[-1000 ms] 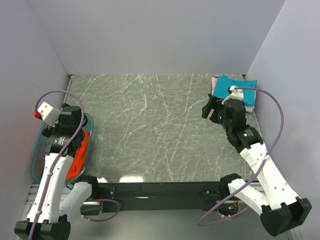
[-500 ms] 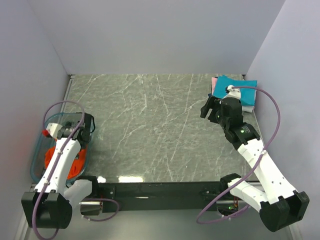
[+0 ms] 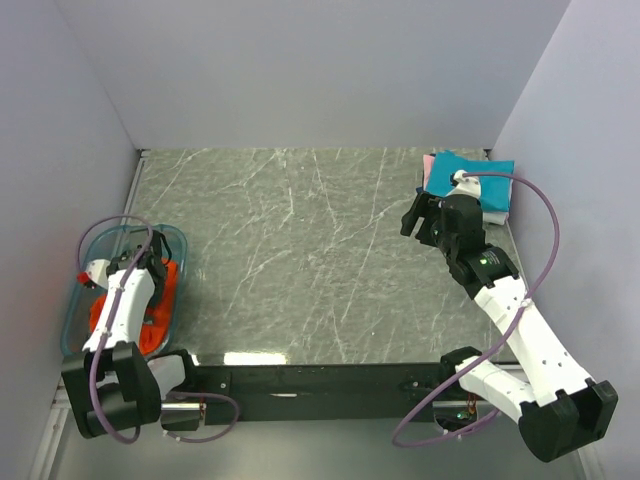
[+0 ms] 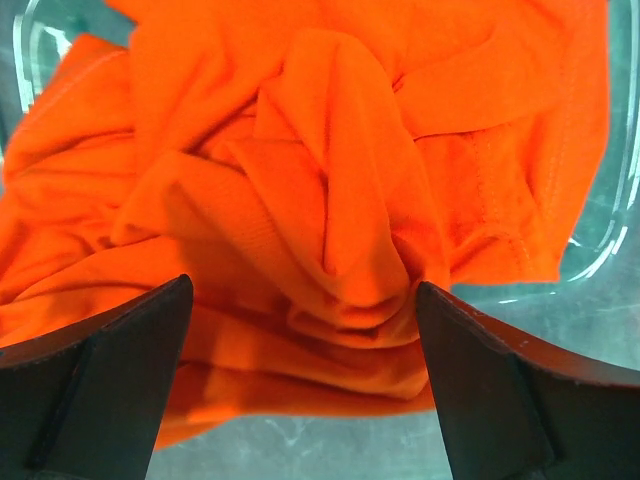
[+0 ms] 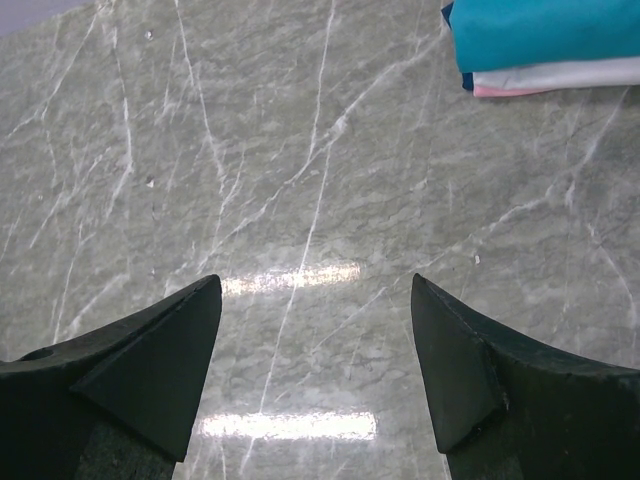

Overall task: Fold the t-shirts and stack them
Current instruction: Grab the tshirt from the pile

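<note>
A crumpled orange-red t-shirt (image 4: 330, 180) lies in the translucent blue-green bin (image 3: 95, 245) at the table's left edge; it also shows in the top view (image 3: 166, 285). My left gripper (image 4: 305, 345) is open and hangs just above the shirt, its fingers either side of a raised fold, not closed on it. A stack of folded shirts, teal (image 3: 495, 180) on top with white and pink edges under it, sits at the far right corner and shows in the right wrist view (image 5: 545, 35). My right gripper (image 5: 315, 350) is open and empty above bare table, near the stack.
The grey marble table (image 3: 310, 250) is boxed in by pale walls at the left, back and right. The bin's clear rim (image 4: 600, 230) shows beside the shirt. The arm bases and a black rail (image 3: 320, 380) run along the near edge.
My left arm has swung down and lowered its gripper into the bin, close over the orange-red shirt. The right arm has barely moved.
</note>
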`<state>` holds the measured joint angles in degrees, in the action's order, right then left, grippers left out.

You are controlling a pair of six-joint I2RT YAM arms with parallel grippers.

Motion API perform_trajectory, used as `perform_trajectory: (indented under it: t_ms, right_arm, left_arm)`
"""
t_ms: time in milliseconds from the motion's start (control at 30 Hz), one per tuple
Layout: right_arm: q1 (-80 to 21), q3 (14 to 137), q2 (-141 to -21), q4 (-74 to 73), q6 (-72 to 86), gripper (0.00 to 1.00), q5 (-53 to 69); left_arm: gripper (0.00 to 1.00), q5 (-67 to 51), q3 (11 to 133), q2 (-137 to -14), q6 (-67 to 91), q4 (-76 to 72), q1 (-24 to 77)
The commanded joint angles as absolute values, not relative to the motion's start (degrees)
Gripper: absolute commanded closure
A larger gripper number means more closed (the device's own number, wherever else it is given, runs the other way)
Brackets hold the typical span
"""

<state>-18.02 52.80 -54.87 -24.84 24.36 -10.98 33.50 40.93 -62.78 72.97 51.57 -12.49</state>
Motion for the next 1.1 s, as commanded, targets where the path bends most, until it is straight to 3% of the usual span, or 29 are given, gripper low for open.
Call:
perform_trajectory:
  t_ms: [0,100,167,200,267,300,367,400,433,700,1067]
  right_arm:
    - [-18.28,53.53,-54.93,-22.76,23.64,0.18,-12.22]
    - [-18.28,53.52,-54.67,-22.85,23.64,0.18,-12.57]
    - [-18.28,53.44,-54.58,-23.03,23.55,0.18,-12.83]
    - [-18.28,53.44,-54.41,-23.03,23.55,0.18,-13.01]
    - [-18.28,53.35,-54.40,-23.03,23.47,0.17,-12.92]
    - [-18.19,53.35,-54.49,-23.03,23.47,0.18,-12.83]
    - [-18.19,53.35,-54.75,-22.94,23.47,0.18,-12.57]
    - [-18.28,53.52,-54.93,-22.85,23.55,0.18,-12.39]
    - [-18.28,53.44,-55.02,-22.85,23.47,0.18,-12.22]
    - [-18.28,54.23,-55.81,-22.85,23.47,0.19,-10.73]
    - [-18.28,54.32,-55.11,-22.59,23.64,0.20,-10.37]
  left_arm:
    - [0.01,30.33,40.08,-64.50,68.82,46.85,-14.23]
    - [0.01,27.08,38.32,-65.21,67.85,44.65,-16.52]
    - [0.09,26.02,37.18,-65.04,68.38,44.30,-17.58]
    - [0.22,25.67,36.92,-64.60,68.47,43.86,-18.01]
    - [0.36,25.14,36.48,-63.90,68.82,43.77,-18.63]
    - [0.53,24.88,36.74,-63.03,68.91,44.12,-18.72]
    - [0.74,25.05,37.00,-61.53,69.52,44.56,-18.81]
    - [0.93,24.96,37.44,-60.91,69.61,44.73,-18.81]
    - [1.00,24.87,37.79,-60.47,69.44,44.82,-18.81]
    - [1.00,22.59,47.53,-56.16,65.05,46.32,-18.81]
    - [1.00,10.30,62.21,-50.28,54.68,34.72,-18.46]
